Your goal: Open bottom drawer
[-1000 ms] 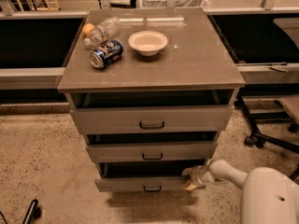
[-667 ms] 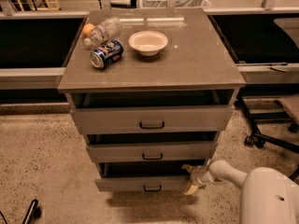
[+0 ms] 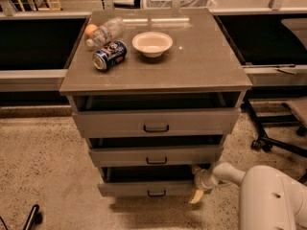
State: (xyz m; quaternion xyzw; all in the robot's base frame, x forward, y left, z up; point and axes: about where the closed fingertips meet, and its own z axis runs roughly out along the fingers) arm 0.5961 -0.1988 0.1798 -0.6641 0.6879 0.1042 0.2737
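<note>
The grey-brown cabinet (image 3: 156,75) has three drawers, each pulled out a little with a dark gap above its front. The bottom drawer (image 3: 129,189) is the lowest, with a small black bar handle (image 3: 157,193). My gripper (image 3: 195,183) is at the right end of the bottom drawer's front, against its edge and to the right of the handle. The white arm (image 3: 268,190) reaches in from the lower right.
On the cabinet top lie a white bowl (image 3: 152,43), a blue can (image 3: 109,55) on its side and a plastic bottle (image 3: 104,31). An office chair base (image 3: 278,133) stands on the floor to the right. Dark shelving runs behind on both sides.
My gripper has opened wider at the right end of the bottom drawer's front. The drawers look the same.
</note>
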